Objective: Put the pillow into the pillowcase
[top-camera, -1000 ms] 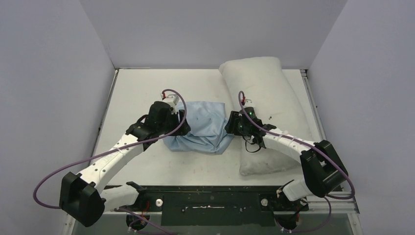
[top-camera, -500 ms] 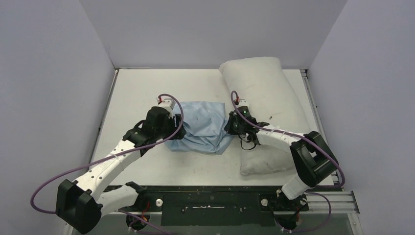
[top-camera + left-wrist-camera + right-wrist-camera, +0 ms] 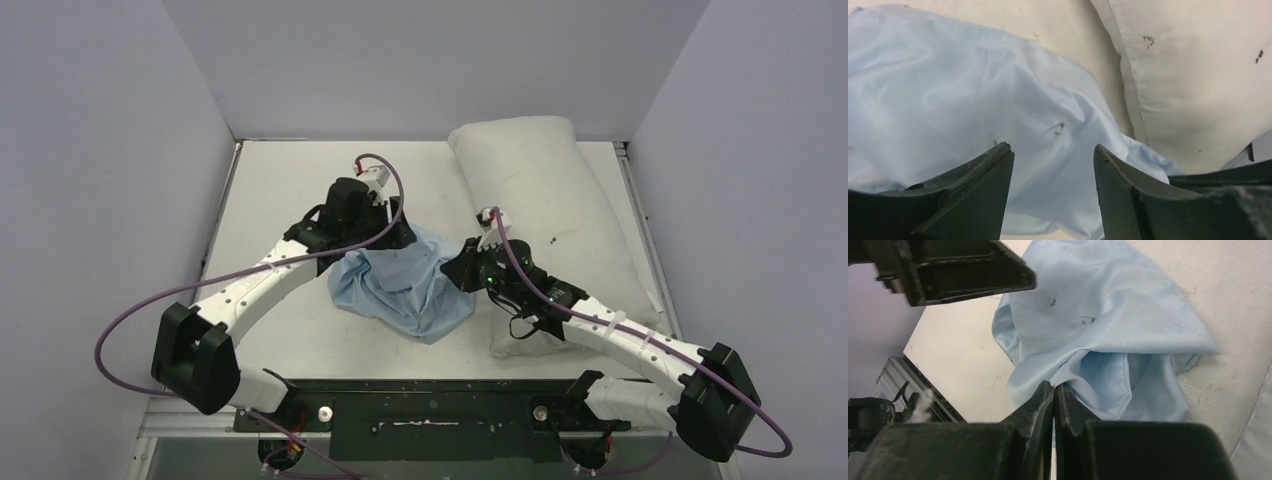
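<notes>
The light blue pillowcase (image 3: 405,287) lies bunched up at the table's middle. The white pillow (image 3: 555,215) lies to its right, running from far to near. My left gripper (image 3: 397,237) is open over the pillowcase's far edge. In the left wrist view the gripper (image 3: 1053,148) hangs over the pillowcase (image 3: 948,100), with the pillow (image 3: 1198,70) at the upper right. My right gripper (image 3: 456,274) is shut on a fold of the pillowcase's right edge. In the right wrist view the gripper (image 3: 1054,385) pinches the pillowcase (image 3: 1108,325).
The white table (image 3: 285,180) has purple walls on three sides. A black rail (image 3: 430,405) with the arm bases runs along the near edge. The left gripper's body (image 3: 958,270) shows at the top left of the right wrist view. Purple cables loop off both arms.
My left gripper has moved from the pillowcase's left side to its far edge. My right gripper has shifted left and nearer with the cloth. The pillowcase is more bunched and has turned.
</notes>
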Controlling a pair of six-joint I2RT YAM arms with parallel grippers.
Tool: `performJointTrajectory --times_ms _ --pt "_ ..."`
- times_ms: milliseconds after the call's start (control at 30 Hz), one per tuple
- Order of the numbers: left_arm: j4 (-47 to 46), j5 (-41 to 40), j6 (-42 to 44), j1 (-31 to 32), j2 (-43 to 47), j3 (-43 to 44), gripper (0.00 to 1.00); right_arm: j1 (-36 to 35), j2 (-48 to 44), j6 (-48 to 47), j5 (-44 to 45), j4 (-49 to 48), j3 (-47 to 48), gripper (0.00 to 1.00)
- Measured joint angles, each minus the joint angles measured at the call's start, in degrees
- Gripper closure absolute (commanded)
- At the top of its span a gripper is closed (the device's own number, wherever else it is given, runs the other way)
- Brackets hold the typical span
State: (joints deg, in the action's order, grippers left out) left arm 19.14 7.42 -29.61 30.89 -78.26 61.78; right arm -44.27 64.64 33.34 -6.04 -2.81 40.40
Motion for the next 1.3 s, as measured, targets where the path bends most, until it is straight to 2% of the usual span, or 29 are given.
performJointTrajectory --times_ms 367,400,433,533,567,833,1033,1167,1233,1300 --pt "-4.96 12.61 -1.53 5.84 -18.75 4.02 0.42 -2.23 -4.61 2.05 1.53 0.57 -4.83 1.00" --pt "-5.33 13.18 -1.60 6.29 -19.54 4.24 0.45 -2.32 -4.61 2.10 1.66 0.70 -4.92 1.00" --pt "-5.64 13.79 -1.68 6.84 -20.28 4.44 0.51 -2.36 -4.61 2.14 1.77 0.74 -5.07 1.00" --pt "-6.19 14.88 -2.14 8.15 -21.64 4.96 0.90 -2.60 -4.66 2.32 2.43 0.87 -5.31 1.00" --pt "-6.16 15.21 -2.01 8.46 -21.77 5.09 1.00 -2.67 -4.66 2.36 2.78 0.96 -5.33 1.00" --pt "-2.51 12.68 -0.57 8.04 -20.98 9.64 1.00 -2.69 -4.83 3.19 6.03 3.34 -5.40 1.00" --pt "1.84 6.78 0.92 2.45 -11.58 11.56 1.00 -2.69 -8.11 4.11 10.25 7.13 -7.61 1.00" --pt "0.59 4.90 1.77 -0.04 -4.98 10.97 0.61 -2.71 -10.36 4.92 10.21 7.43 -10.34 1.00" --pt "-0.94 6.25 1.99 0.81 -3.69 10.03 0.52 -2.71 -11.10 5.03 10.08 7.50 -11.63 1.00" --pt "-1.66 7.32 2.14 2.45 -4.48 9.70 0.50 -2.71 -11.69 5.11 10.08 7.52 -12.39 1.00"
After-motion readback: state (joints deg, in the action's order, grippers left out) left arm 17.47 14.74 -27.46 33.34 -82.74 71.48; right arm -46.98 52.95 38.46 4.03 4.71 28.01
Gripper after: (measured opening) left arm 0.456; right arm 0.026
